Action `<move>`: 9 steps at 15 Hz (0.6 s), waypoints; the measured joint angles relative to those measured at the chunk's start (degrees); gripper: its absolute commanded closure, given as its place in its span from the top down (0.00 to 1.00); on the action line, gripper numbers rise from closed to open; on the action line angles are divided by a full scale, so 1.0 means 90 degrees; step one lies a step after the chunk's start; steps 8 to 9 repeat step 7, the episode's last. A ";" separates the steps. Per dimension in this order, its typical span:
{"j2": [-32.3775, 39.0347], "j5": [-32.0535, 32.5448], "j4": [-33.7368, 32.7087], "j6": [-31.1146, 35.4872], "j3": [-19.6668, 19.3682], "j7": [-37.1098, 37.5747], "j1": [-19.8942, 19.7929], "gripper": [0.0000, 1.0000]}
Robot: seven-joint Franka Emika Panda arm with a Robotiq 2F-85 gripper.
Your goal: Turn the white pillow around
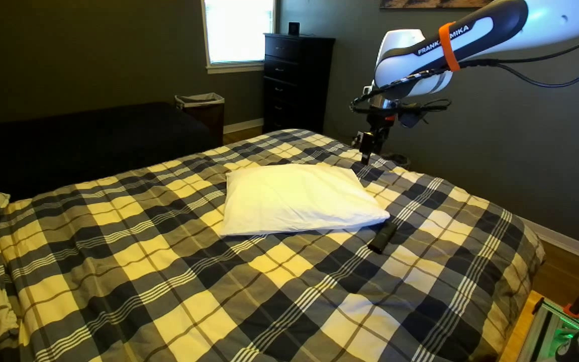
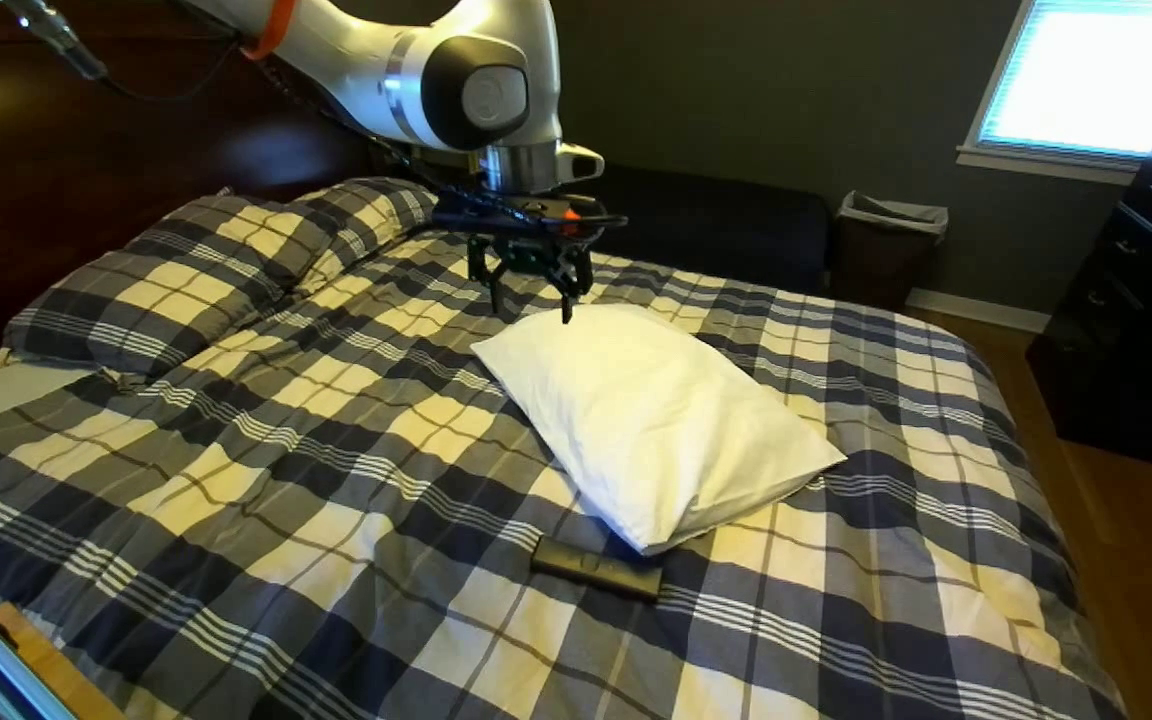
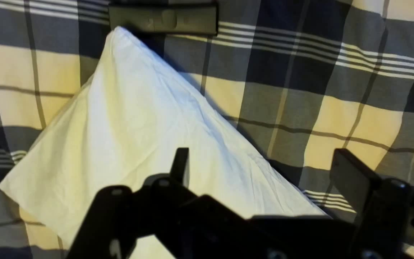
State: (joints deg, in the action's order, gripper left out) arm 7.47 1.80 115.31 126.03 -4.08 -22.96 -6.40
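While the black two-finger gripper [image 2: 532,306] hangs above the navy, grey and cream plaid cloth bedspread [image 2: 336,560], its jaws stand spread wide, released. The large white rectangular fabric pillow [image 2: 656,410] lies on the bedspread, lower than the jaws; in the wrist view one finger [image 3: 181,163] overlaps it, the other overlaps bedspread. Slim black rectangular remote [image 3: 164,18] sits farther out from the jaws, just beside a pillow corner, touching or not: can't tell. Plaid fabric pillows [image 2: 236,240] well apart from the jaws.
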 measured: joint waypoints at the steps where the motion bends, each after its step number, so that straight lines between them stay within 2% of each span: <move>1: -0.0029 -0.0005 0.0160 0.0002 -0.0049 0.0112 -0.0039 1.00; 4: -0.0080 -0.0006 0.0544 0.0046 -0.0200 0.0438 -0.0142 1.00; 9: -0.0069 -0.0006 0.0543 0.0052 -0.0211 0.0430 -0.0160 1.00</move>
